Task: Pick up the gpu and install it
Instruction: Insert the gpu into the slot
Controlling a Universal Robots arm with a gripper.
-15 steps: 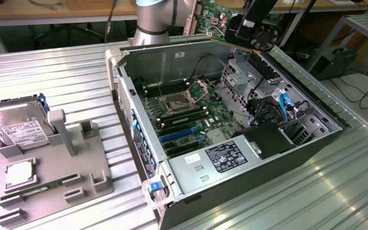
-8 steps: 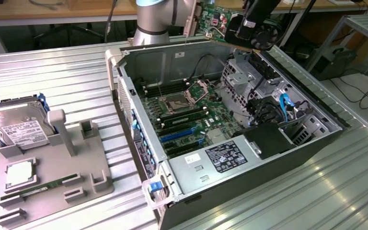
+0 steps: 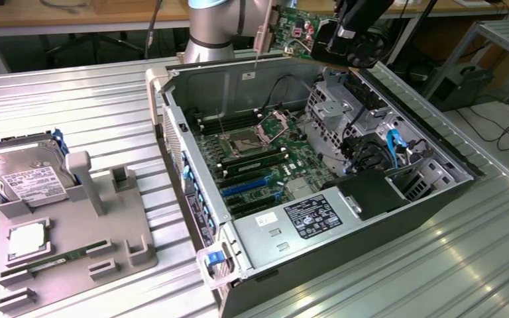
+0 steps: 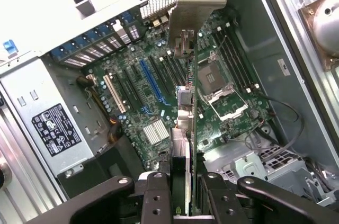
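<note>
Right now the gripper [image 4: 185, 192] holds the gpu [image 3: 297, 28] in the air, above the open computer case [image 3: 236, 83] and near its far upper edge in the exterior view. The two black fingers [image 4: 159, 197] are clamped on the card from both sides. In the wrist view the card is seen edge-on between them, and its silver bracket [image 4: 193, 1] is at the end far from the fingers. In the exterior view the bracket hangs down toward the case, with the green component side of the board beside it. The card does not touch the motherboard [image 3: 254, 159], which lies well below it. On the motherboard I see a long blue slot [image 4: 151, 81] and an open CPU socket [image 4: 222, 91]. The power supply [image 3: 303, 222] with a black label sits at the near end of the case. At the exterior view's left, on the metal table [image 3: 87, 99], a gray holder [image 3: 77, 232] carries a hard drive [image 3: 20, 172] and a narrow green RAM stick [image 3: 60, 255], well apart from the case.
</note>
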